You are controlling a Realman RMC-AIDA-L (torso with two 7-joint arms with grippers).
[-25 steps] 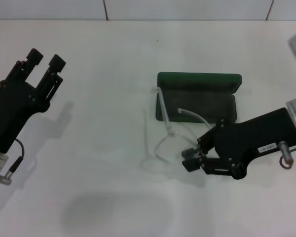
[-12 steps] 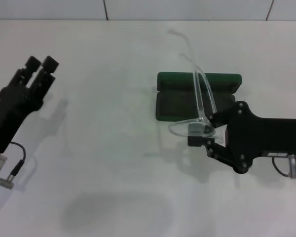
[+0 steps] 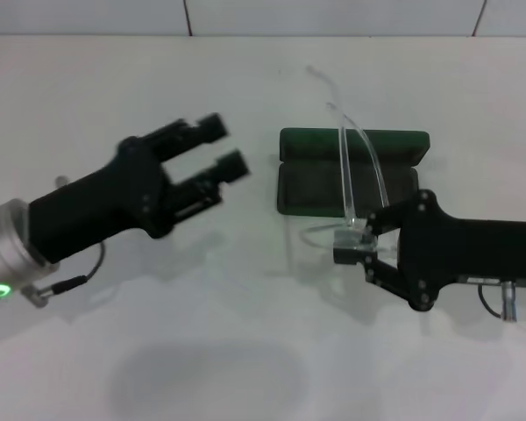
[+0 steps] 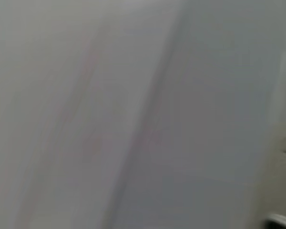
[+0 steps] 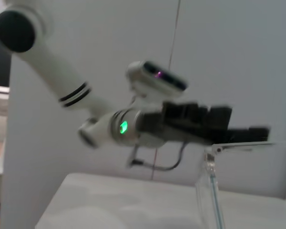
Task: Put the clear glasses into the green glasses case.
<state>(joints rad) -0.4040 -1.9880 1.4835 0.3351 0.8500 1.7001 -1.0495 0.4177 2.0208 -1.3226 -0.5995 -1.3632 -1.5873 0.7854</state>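
The right tool (image 3: 354, 249) comes in from the right edge of the worktop (image 3: 245, 351), its black body lying nearly level and its fingertips pointing toward the worktop's left edge. Its fingers are closed on the front part of the clear glasses (image 3: 355, 189), near where one arm meets the lens. There is one pair of glasses, and it is lifted off the worktop: the lens part sits at the fingertips, and the two clear arms rise from there and lean toward the far edge, crossing in front of the case as the head view shows it. The right wrist view shows a piece of the same glasses (image 5: 214, 191), a clear upright strip with a level arm running off from its top.

The one green glasses case (image 3: 351, 175) lies open on the worktop just beyond the right tool, toward the far edge. Its lid stands up along the far side and its dark-lined tray faces up. Nothing lies in the tray; the glasses hang above and in front of it.

The left tool (image 3: 216, 153) reaches in from the left edge, raised above the worktop, with its two fingers spread apart and holding nothing. It points toward the case and stands near the case's left end without touching it. The left wrist view is a grey blur and shows nothing clearly.
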